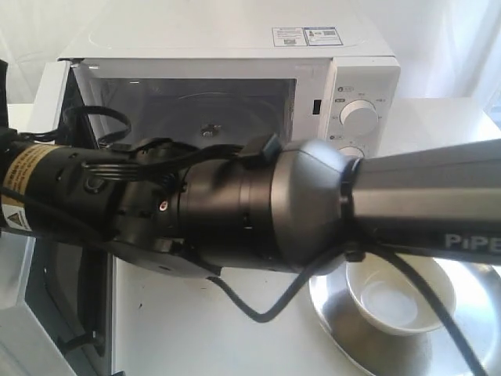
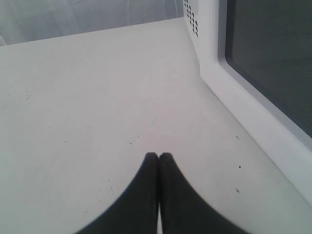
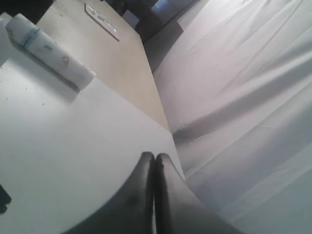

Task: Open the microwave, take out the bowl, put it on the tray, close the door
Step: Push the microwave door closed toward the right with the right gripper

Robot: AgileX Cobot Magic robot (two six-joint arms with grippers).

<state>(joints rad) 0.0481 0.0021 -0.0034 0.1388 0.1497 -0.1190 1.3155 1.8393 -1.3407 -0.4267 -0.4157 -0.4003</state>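
The white microwave (image 1: 360,78) stands open, and only its glass turntable shows in the cavity. Its door (image 1: 48,301) is swung out to the left. The cream-white bowl (image 1: 399,301) sits upright on the steel tray (image 1: 470,325) at the front right. My right arm stretches across the front of the microwave to the left, and its gripper is hidden there. In the right wrist view my right gripper (image 3: 155,156) is shut and empty over the white tabletop, on which a white roll lies. My left gripper (image 2: 159,155) is shut and empty, low over the table beside the door's dark window (image 2: 273,58).
The white tabletop (image 1: 211,329) lies in front of the microwave, crossed by the arm's black cable (image 1: 258,309). White curtains hang behind and beside the table. Vent holes (image 2: 191,19) in the microwave's side show beyond the door. A beige surface lies past the tabletop's edge.
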